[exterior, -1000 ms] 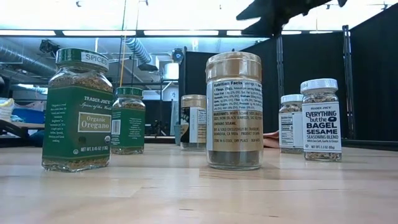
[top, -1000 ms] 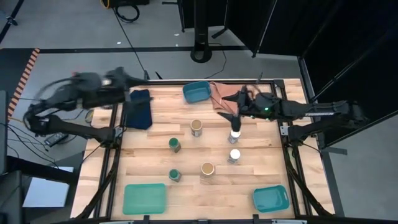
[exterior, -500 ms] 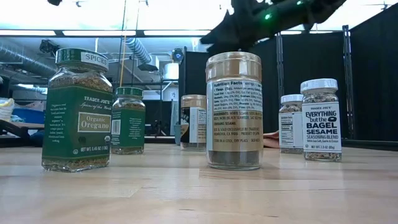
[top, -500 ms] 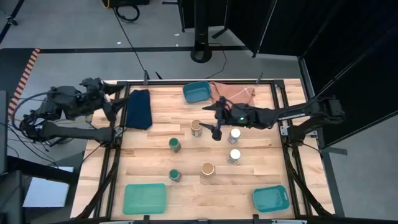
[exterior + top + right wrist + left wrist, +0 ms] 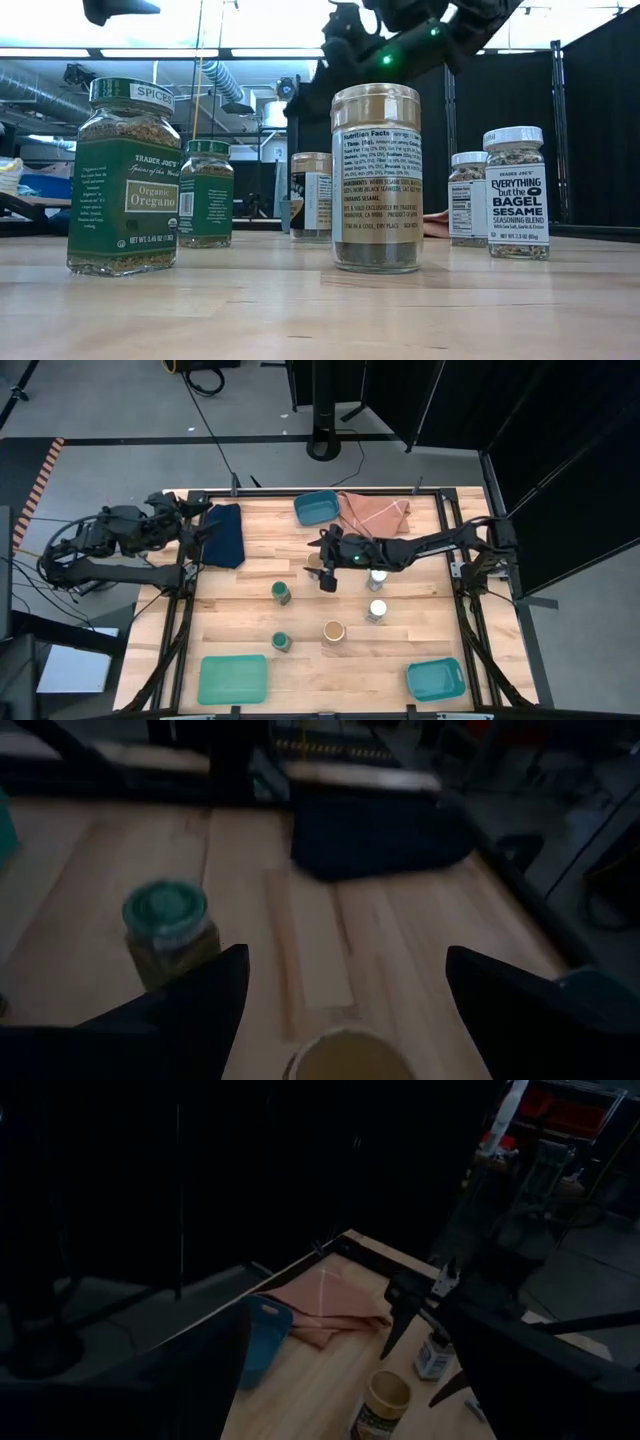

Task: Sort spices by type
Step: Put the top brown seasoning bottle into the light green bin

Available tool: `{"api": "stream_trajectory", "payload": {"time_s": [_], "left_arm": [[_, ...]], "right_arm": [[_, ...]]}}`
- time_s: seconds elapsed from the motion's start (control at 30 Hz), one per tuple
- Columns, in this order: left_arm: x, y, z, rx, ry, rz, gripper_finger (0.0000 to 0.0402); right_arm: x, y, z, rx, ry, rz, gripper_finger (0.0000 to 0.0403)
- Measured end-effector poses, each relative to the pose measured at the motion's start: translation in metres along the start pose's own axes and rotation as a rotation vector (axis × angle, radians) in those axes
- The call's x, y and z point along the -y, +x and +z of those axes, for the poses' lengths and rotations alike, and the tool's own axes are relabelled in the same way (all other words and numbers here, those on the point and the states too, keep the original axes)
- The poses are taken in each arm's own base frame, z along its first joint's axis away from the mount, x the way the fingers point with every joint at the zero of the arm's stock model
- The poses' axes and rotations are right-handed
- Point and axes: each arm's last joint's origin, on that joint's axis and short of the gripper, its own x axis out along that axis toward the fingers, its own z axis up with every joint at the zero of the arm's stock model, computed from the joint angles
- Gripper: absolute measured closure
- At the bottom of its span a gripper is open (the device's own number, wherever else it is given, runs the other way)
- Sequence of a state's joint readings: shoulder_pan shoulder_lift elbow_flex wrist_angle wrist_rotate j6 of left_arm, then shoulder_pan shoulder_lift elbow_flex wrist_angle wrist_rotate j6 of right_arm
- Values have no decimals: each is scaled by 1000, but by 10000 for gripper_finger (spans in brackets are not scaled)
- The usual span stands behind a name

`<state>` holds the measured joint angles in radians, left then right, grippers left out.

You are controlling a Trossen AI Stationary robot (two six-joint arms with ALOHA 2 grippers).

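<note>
The right gripper [image 5: 322,567] is stretched out over the middle of the table [image 5: 250,630], and it hangs above the far tan-lid jar [image 5: 316,563] with its jaws wide open and nothing between them; from its wrist view the tan lid is just below the two dark fingers [image 5: 195,1005]. The left gripper [image 5: 205,532] waits at the left edge of the table, beside the dark blue folded cloth [image 5: 224,535], also with open jaws and holding nothing. All six jars stand upright on the wood, apart from each other. The two green-lid jars [image 5: 281,592] (both are oregano, as the low view shows) are on the left part, one nearer the front [image 5: 282,641]. The second tan-lid jar [image 5: 334,631] stands near the front centre. The two white-lid jars [image 5: 377,609] are to the right, the farther one [image 5: 378,578] partly under the right arm. A teal tray [image 5: 315,508] lies at the far edge beside an orange cloth [image 5: 375,512].
</note>
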<state>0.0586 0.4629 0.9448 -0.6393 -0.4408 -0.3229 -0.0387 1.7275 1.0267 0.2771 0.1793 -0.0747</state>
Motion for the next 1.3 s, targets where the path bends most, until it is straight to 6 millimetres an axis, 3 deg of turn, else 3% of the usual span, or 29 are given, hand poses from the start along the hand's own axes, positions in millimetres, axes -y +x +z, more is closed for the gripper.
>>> {"api": "stream_trajectory", "payload": {"time_s": [0.23,0.6,1.3], "left_arm": [[0,0,0,-1,0,0,55],[0,0,0,-3,1,1,55],[3,7,-1,-25,7,9,55]], "right_arm": [[2,2,-13,-118,16,-8,57],[10,3,-15,-136,46,-27,57],[8,13,-34,-231,57,-5,57]]}}
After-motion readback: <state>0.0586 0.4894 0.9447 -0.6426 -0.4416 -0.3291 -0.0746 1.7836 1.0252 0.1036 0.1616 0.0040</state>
